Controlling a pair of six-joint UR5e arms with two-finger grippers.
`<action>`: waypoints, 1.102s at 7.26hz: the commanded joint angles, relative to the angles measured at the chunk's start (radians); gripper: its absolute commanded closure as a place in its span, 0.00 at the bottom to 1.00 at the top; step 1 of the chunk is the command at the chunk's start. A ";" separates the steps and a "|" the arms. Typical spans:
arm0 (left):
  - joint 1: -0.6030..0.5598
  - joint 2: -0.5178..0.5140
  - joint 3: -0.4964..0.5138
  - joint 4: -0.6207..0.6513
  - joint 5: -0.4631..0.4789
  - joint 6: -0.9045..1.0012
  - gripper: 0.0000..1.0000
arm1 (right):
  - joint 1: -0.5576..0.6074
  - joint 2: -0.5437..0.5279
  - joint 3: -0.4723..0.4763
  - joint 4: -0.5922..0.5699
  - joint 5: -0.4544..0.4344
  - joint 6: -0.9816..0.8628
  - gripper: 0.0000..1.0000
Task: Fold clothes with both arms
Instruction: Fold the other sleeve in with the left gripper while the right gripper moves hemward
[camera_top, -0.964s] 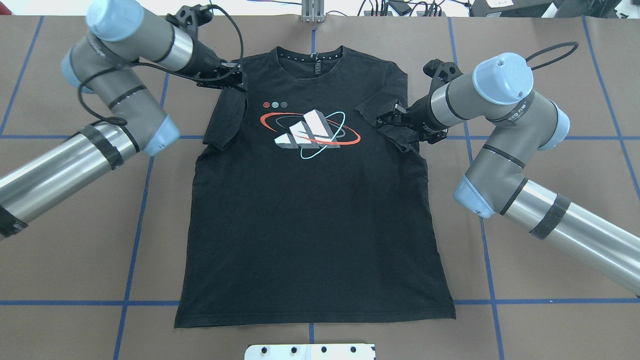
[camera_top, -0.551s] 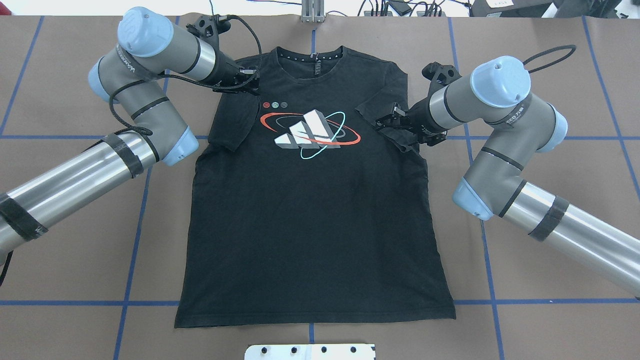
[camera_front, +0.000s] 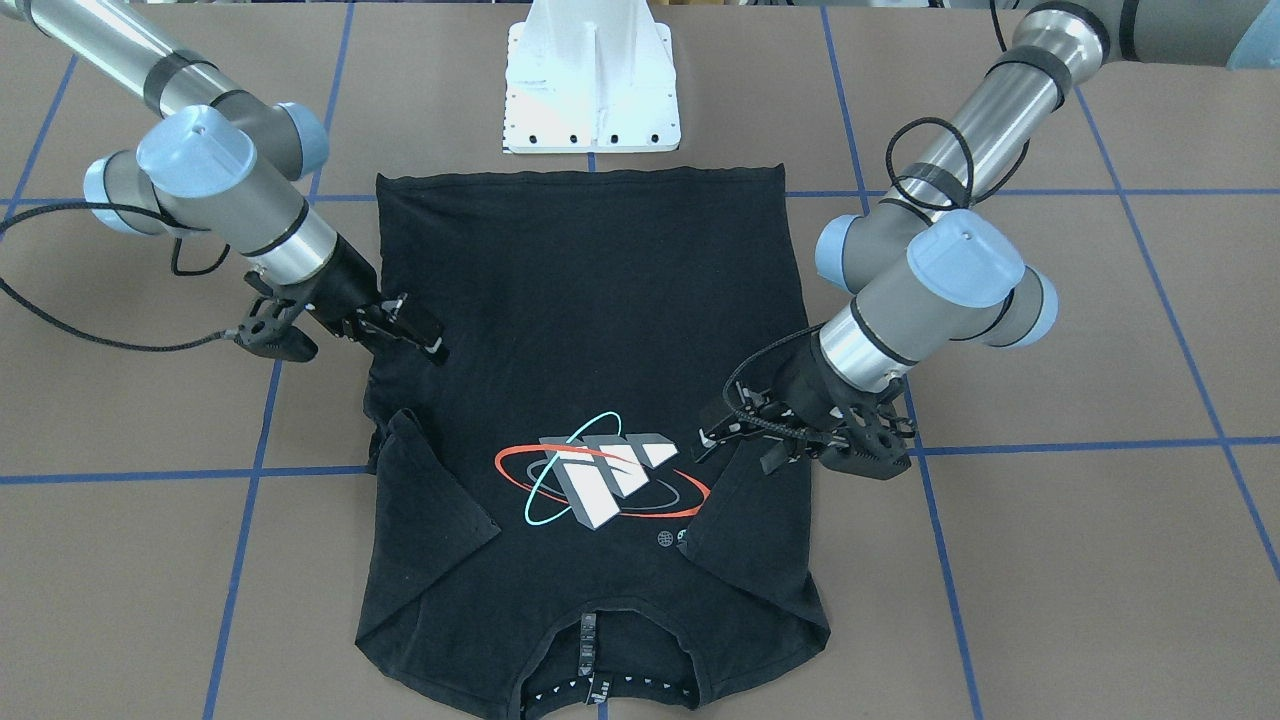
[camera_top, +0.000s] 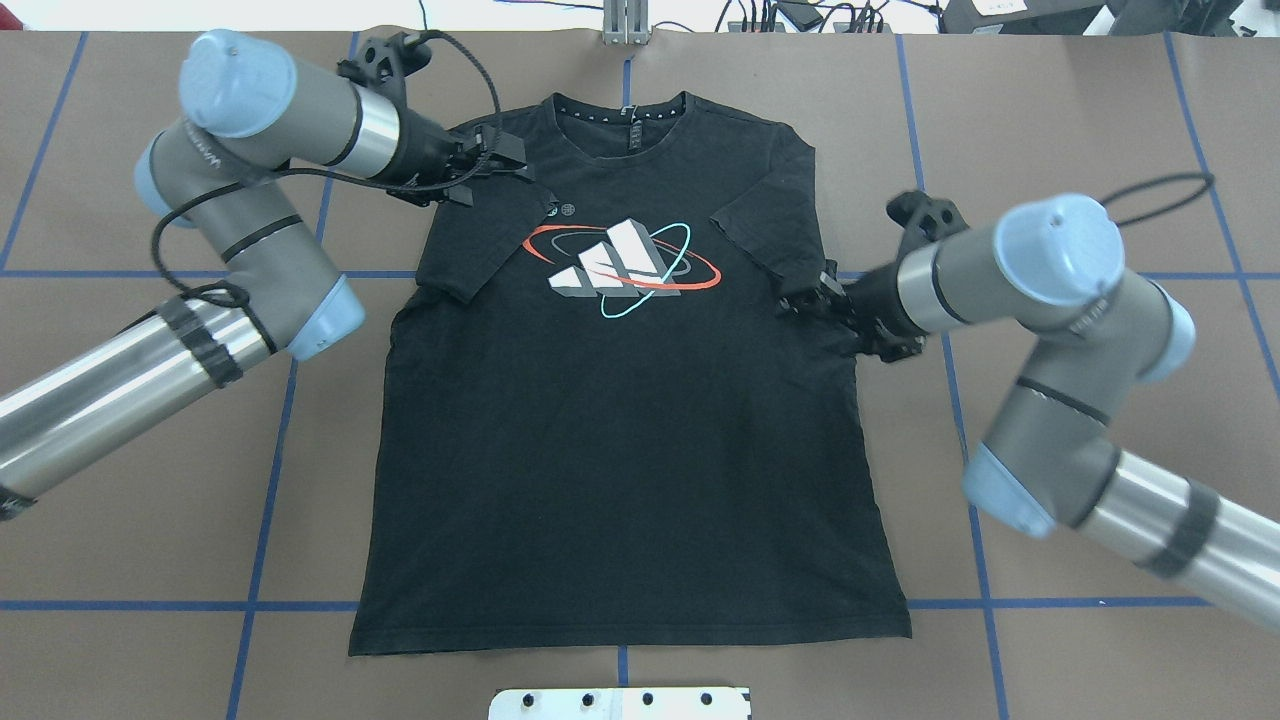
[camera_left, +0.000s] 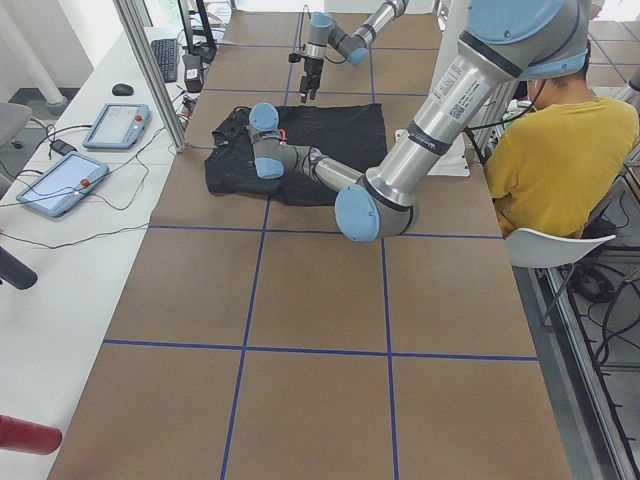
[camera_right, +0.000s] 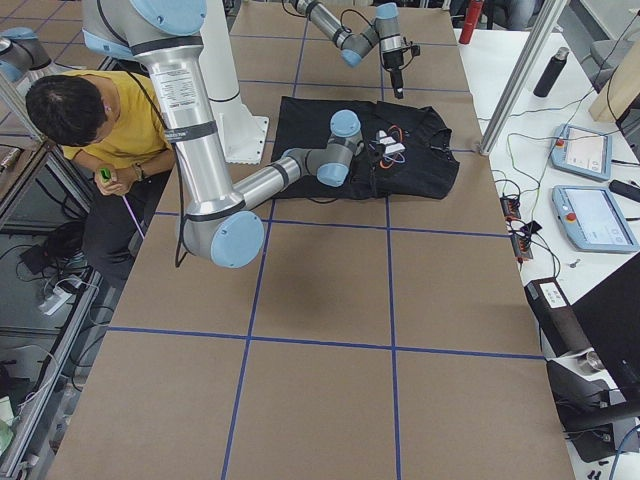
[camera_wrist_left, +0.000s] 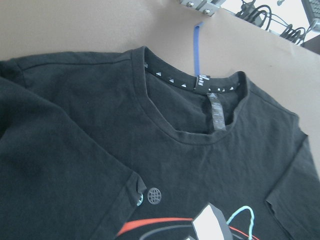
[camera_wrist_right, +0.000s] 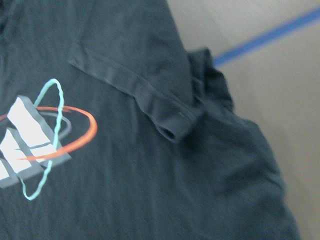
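The black T-shirt (camera_top: 620, 450) lies flat on the brown table, logo (camera_top: 620, 265) up, collar away from me. Both short sleeves are folded inward: the left sleeve (camera_top: 470, 240) and the right sleeve (camera_top: 770, 230). My left gripper (camera_top: 512, 160) is open and empty, just above the shirt's left shoulder; the front view shows it (camera_front: 712, 435) beside the logo. My right gripper (camera_top: 798, 300) is open and empty at the shirt's right side edge, below the folded sleeve, and also shows in the front view (camera_front: 420, 328). The left wrist view shows the collar (camera_wrist_left: 200, 110); the right wrist view shows the sleeve hem (camera_wrist_right: 145, 100).
The white bolted base plate (camera_top: 620, 703) sits just behind the shirt's hem. Blue tape lines (camera_top: 270, 480) cross the table. A person in a yellow shirt (camera_left: 560, 150) sits beside the robot. Tablets (camera_left: 115, 125) and cables lie on a side table past the collar end.
My left gripper opened and rose a little, and the left sleeve now covers part of the small dots above the logo. My right arm drew back from the folded right sleeve to the shirt's side edge.
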 joint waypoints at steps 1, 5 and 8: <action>0.006 0.157 -0.173 -0.001 0.001 -0.013 0.00 | -0.215 -0.227 0.192 -0.003 -0.226 0.065 0.00; 0.027 0.210 -0.181 -0.002 0.004 -0.014 0.00 | -0.395 -0.361 0.271 -0.003 -0.292 0.137 0.01; 0.036 0.228 -0.180 -0.010 0.009 -0.048 0.00 | -0.462 -0.378 0.274 -0.003 -0.339 0.145 0.02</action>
